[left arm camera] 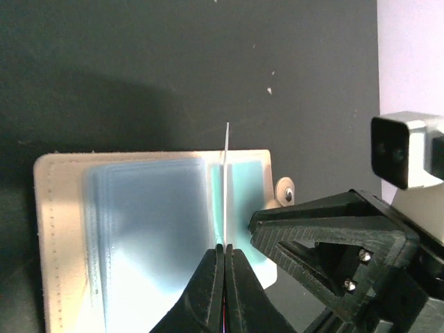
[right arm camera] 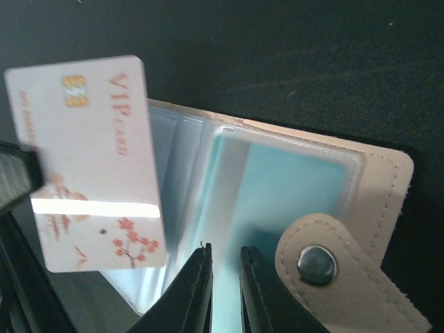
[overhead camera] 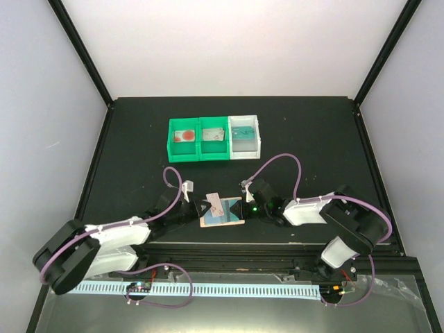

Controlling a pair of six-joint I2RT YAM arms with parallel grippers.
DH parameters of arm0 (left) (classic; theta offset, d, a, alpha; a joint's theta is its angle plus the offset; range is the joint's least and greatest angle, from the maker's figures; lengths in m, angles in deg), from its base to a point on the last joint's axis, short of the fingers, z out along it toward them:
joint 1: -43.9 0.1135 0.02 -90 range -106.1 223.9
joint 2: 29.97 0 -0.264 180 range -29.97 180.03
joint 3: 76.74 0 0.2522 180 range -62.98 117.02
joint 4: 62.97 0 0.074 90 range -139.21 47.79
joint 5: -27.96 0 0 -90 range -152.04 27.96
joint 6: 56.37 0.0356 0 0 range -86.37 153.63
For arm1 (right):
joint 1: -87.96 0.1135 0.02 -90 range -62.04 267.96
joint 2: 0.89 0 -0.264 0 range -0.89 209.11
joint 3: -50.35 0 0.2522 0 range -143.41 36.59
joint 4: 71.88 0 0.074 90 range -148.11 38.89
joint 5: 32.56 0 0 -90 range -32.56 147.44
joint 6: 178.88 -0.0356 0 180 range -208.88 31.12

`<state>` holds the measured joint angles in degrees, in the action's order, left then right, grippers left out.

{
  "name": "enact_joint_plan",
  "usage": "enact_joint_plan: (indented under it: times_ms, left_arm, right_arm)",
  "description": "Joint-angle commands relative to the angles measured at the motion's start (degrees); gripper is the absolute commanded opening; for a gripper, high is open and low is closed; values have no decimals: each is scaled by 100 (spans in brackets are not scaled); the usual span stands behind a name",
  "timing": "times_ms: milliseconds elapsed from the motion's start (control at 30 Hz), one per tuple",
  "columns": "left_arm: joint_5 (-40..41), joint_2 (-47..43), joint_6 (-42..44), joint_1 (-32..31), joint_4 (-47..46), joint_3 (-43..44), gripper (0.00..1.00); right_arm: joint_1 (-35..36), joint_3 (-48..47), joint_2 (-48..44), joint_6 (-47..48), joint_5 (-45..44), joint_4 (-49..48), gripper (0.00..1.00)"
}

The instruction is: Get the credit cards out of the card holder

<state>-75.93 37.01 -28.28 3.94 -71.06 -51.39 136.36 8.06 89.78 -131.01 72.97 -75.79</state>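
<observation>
Overhead looks down; close wrist views seemingly share card holder (left arm camera: 50, 229).

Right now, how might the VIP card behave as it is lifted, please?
The VIP card is probably stiff: edge-on it looks straight. Its glossy glare suggests slipperiness, though the left gripper pinches it. Likely light, being thin.

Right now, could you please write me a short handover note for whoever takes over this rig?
Left claw: shut on the VIP card, held above the card holder.
Right claw: part open at a clear sleeve of the open holder, apparently to steady it.
Done: three cards lie in the bins, one each.
To do: bin the VIP card; what looks like a teal card sits in the holder.
</observation>
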Motion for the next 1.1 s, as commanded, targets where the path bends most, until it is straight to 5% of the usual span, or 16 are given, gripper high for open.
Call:
enact_joint_plan:
  times_ms: [0, 300, 567, 733, 900, 1067]
  left_arm:
    - [613, -672, 202, -17, 850, -14, 2]
    - [1317, -2410, 852, -25, 2011, 236, 2]
    - [1384, -3830, 1603, -22, 1799, 154, 2]
    - [2999, -4138, 2232, -11, 1979, 234, 2]
    - [3170, -3719, 3290, -15, 1311, 301, 2]
    - [2248, -3564, 4208, -27, -216, 5, 2]
  right_arm:
    - [-2, 120, 27, 60, -337, 708, 13]
    - [2, -48, -685, 205, -286, 997, 16]
    - [-2, -32, -1895, 79, -43, 1076, 30]
    - [-3, -58, -2232, 85, -56, 1092, 41]
    - [-2, -130, -2343, 160, -50, 1135, 56]
    - [-3, -171, -2434, -27, 169, 517, 70]
